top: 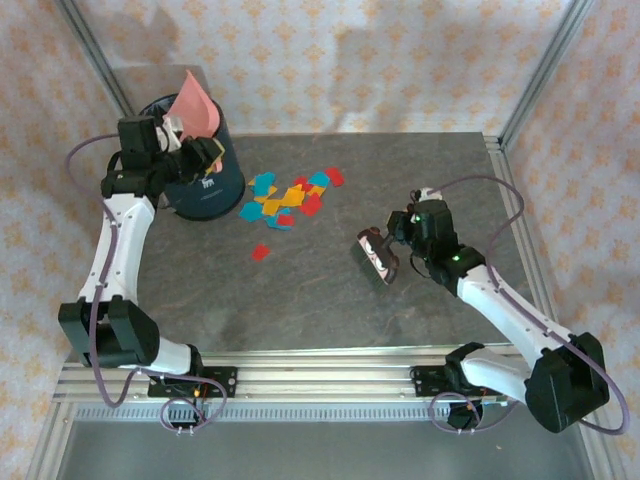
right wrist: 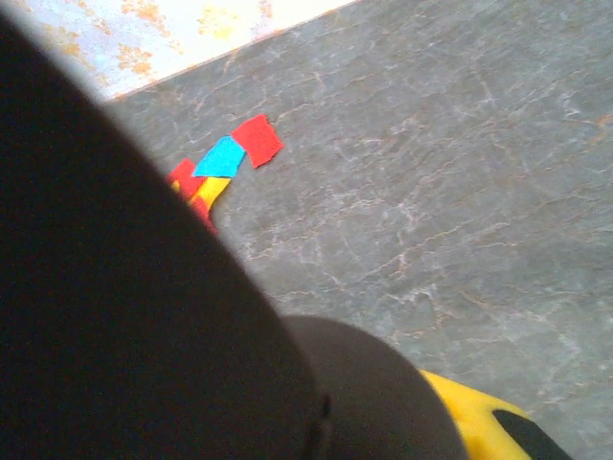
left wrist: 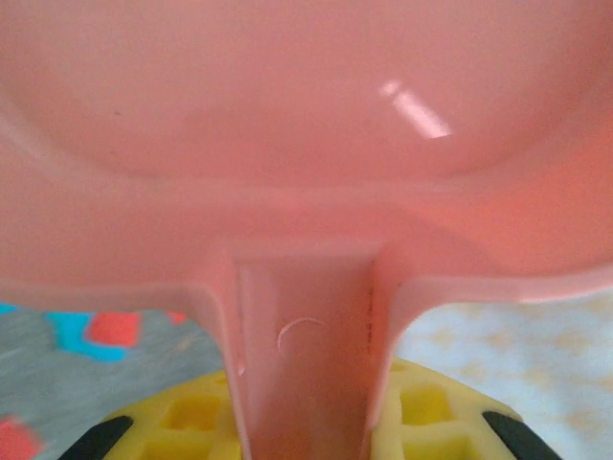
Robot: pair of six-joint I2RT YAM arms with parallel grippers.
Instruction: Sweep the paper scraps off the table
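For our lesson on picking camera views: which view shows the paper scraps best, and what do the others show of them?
Top external: the whole pile of scraps lies unobstructed on the table, with one stray red piece. Left wrist catches a few blurred pieces past the dustpan; right wrist, a few beside the brush.

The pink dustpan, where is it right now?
In the top view the pink dustpan is at the far left, held by the left gripper over the dark bin, left of the paper scraps.
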